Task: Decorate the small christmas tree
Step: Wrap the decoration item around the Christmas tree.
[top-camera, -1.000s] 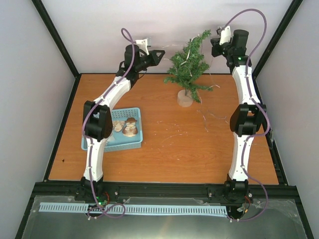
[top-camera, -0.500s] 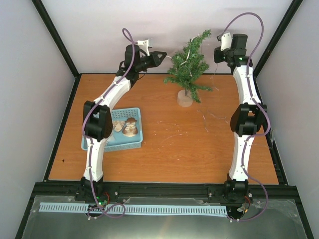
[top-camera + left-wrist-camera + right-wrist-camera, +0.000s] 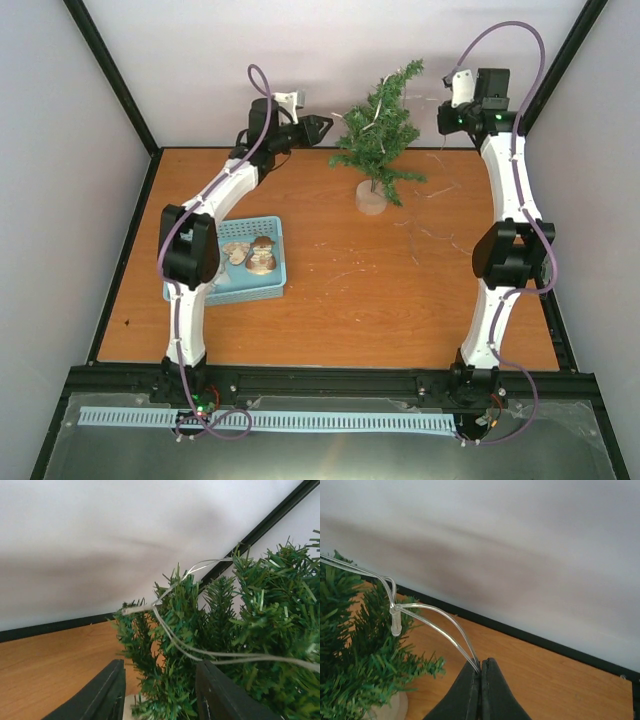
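Observation:
The small christmas tree [image 3: 378,128] stands at the back of the table on a round pale base [image 3: 371,199]. A clear light string [image 3: 428,190] lies over its branches and trails onto the table to its right. My left gripper [image 3: 322,124] is open just left of the tree; in the left wrist view its gripper [image 3: 160,695] has green branches [image 3: 180,680] and the string [image 3: 200,653] between and beyond the jaws. My right gripper [image 3: 445,118] is raised right of the treetop; in the right wrist view it [image 3: 481,669] is shut on the string [image 3: 437,625].
A blue basket [image 3: 270,289] with brown ornaments [image 3: 262,255] sits at the left of the table. Loose string loops [image 3: 415,238] lie on the wood right of the tree. The back wall is close behind both grippers.
My right gripper has moved right and down, away from the treetop, with the string in it. My left gripper has shifted slightly down.

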You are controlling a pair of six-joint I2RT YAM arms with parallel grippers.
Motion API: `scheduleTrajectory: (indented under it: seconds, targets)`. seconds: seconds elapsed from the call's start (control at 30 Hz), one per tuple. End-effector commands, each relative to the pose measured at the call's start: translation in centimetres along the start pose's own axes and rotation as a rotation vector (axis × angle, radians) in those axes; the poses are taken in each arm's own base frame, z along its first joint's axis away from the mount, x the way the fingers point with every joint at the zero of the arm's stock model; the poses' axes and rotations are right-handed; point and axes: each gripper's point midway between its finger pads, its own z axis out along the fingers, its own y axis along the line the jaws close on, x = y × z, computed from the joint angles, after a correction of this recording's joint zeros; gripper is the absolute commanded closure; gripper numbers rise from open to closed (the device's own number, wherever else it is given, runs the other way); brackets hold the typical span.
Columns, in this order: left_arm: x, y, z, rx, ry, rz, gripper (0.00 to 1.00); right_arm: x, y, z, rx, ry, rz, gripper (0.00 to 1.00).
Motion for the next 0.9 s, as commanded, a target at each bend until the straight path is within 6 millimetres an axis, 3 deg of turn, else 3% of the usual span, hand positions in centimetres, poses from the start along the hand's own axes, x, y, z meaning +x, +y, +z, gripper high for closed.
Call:
scheduleTrajectory:
  seconds: [0.0, 0.1, 0.3, 0.53, 0.77, 0.87]
  targets:
    - [-2.7, -2.0, -3.2, -0.041, -0.062, 0.082, 0.6, 1.8, 0.1, -1.5, 0.031, 0.092, 0.042, 0.97]
    - [-1.4, -1.6, -4.6, -0.077, -0.069, 0.087, 0.61, 2.7, 1.3, -1.9, -0.008, 0.128, 0.06, 0.97]
    - [-0.4, -3.3, -7.0, -0.086, -0.069, 0.129, 0.6, 5.2, 5.4, -2.9, -0.141, 0.16, 0.139, 0.97]
    - [2.0, -4.9, -9.0, -0.082, -0.032, 0.174, 0.58, 4.8, 6.4, -4.3, -0.142, 0.097, 0.197, 0.97]
    - [4.1, -6.0, -10.9, -0.073, 0.01, 0.19, 0.57, 4.1, 8.7, -5.0, -0.272, 0.049, 0.266, 0.97]
    - [5.2, -6.5, -11.4, -0.062, 0.027, 0.214, 0.57, 3.5, 9.6, -5.7, -0.322, 0.016, 0.298, 0.93]
